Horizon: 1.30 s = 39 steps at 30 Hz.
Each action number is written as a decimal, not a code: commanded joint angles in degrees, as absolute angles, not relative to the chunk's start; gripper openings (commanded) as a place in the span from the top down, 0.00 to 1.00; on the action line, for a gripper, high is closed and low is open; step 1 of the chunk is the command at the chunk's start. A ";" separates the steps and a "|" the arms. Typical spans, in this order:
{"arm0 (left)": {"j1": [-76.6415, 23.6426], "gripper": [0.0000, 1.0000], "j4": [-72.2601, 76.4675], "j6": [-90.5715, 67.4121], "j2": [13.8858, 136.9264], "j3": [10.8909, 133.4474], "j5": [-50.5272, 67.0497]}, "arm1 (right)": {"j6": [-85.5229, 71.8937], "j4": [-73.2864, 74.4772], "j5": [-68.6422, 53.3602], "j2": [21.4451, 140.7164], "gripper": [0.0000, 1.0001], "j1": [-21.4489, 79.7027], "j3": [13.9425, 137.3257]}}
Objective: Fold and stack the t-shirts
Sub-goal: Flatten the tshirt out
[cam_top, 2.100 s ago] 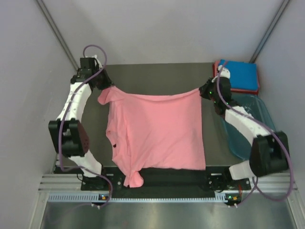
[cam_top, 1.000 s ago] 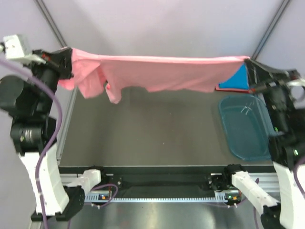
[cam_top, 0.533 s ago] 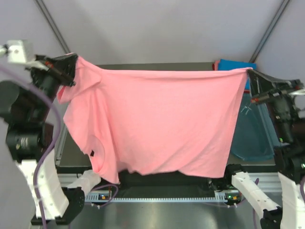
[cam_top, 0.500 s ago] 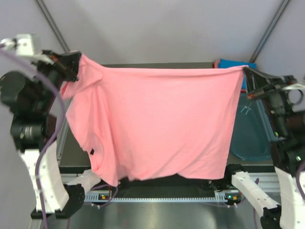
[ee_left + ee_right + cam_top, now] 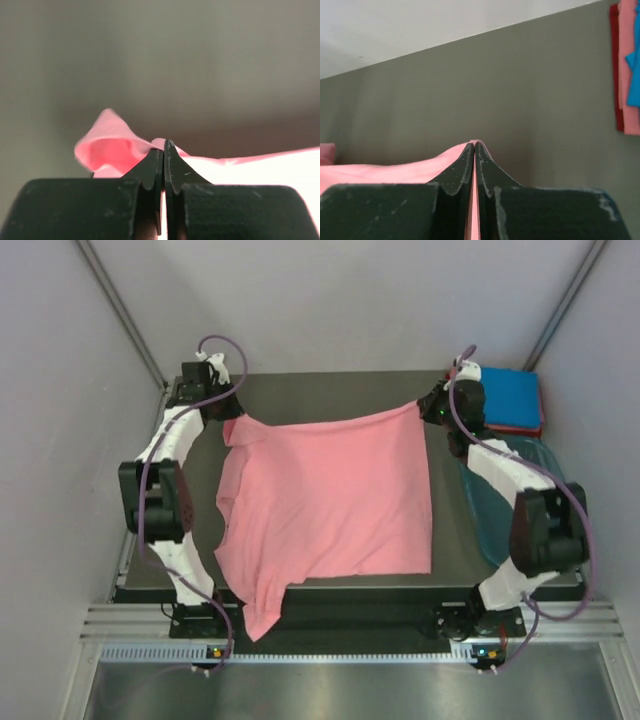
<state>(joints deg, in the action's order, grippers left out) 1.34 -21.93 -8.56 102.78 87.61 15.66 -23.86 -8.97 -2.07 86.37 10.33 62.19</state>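
Observation:
The salmon-pink t-shirt (image 5: 325,495) is held stretched over the dark table, its near-left part hanging over the front edge. My left gripper (image 5: 232,420) is shut on its far-left corner, and my right gripper (image 5: 420,406) is shut on its far-right corner. In the left wrist view the jaws (image 5: 164,142) pinch pink cloth (image 5: 107,150). In the right wrist view the jaws (image 5: 474,144) pinch the cloth edge (image 5: 395,172). A folded bright blue shirt (image 5: 505,398) lies on a folded reddish-pink one (image 5: 520,430) at the far right corner; the stack also shows in the right wrist view (image 5: 627,65).
A translucent teal plastic tub (image 5: 515,500) sits at the right, under the right arm. Grey walls close in the table on the left, the right and the back. A metal rail (image 5: 330,635) runs along the front edge.
Both arms have come down from holding the pink shirt stretched high in the air. The shirt is now held stretched lower over the table, both far corners still gripped.

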 commanded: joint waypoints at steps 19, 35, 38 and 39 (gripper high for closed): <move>1.32 0.49 -16.34 -9.93 135.11 124.29 4.67 | -29.45 -9.60 -3.52 127.98 0.65 6.77 107.06; 4.65 0.46 -31.19 -18.81 110.38 85.87 -1.42 | -26.19 5.27 -10.98 86.58 0.55 10.81 67.95; 5.36 0.48 -34.71 -18.81 113.37 87.27 -2.28 | -25.93 5.45 -11.25 82.71 0.55 10.81 63.91; 5.54 0.48 -34.98 -18.72 113.81 87.19 -2.55 | -25.93 5.28 -11.25 81.40 0.55 10.81 63.20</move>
<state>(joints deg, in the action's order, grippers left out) 4.60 -31.40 -17.85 112.14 87.13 -2.68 -26.76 4.21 -10.11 83.79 10.52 65.60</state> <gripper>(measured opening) 0.526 0.456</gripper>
